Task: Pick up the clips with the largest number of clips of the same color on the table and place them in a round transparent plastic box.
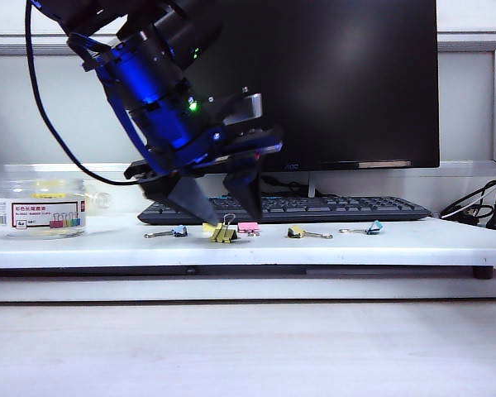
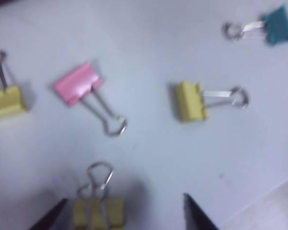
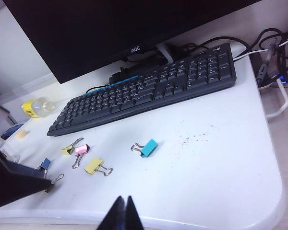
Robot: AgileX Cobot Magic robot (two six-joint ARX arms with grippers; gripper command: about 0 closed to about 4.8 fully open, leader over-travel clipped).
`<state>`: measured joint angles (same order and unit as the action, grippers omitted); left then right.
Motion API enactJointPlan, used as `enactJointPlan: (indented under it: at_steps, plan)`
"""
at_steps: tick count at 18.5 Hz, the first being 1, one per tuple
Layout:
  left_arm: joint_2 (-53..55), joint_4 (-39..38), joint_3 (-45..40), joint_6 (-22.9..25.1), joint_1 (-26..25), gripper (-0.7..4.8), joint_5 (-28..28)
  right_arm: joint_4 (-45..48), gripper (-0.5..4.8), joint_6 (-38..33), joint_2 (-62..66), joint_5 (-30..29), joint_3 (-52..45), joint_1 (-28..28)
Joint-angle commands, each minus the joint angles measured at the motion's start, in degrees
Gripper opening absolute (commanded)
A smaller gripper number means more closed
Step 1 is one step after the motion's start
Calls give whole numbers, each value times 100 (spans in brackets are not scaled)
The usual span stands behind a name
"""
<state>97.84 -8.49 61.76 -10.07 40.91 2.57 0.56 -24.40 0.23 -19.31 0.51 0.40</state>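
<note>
left hand [image 1: 223, 208] spread, straddling yellow clip [image 2: 98, 212] on bench [image 1: 413, 244], handles pointing away toward pink clip [image 2: 78, 83] | right hand [image 3: 125, 214] pressed together, far off | box [image 1: 37, 208] well left of pink clip

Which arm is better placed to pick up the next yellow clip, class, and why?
Left. The left gripper hangs open right over a yellow clip, a finger on each side. The right gripper is shut and well away from the clips.
</note>
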Motion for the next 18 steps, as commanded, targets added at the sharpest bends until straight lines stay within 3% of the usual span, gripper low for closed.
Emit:
enactJointPlan:
  at_steps: [1, 2, 9, 18]
  plan:
    - [-13, -122, 26, 44, 9, 344, 136, 94, -1, -4, -11, -15, -17, -2]
    - [-13, -140, 26, 42, 9, 373, 131, 96, -1, -4, -11, -15, -17, -2]
    - [-7, -245, 20, 68, 9, 373, 129, 96, -1, -98, -11, -17, -17, -2]
    - [0, -348, 0, 573, 2, 369, 125, 98, -1, -116, -11, -17, -15, -2]
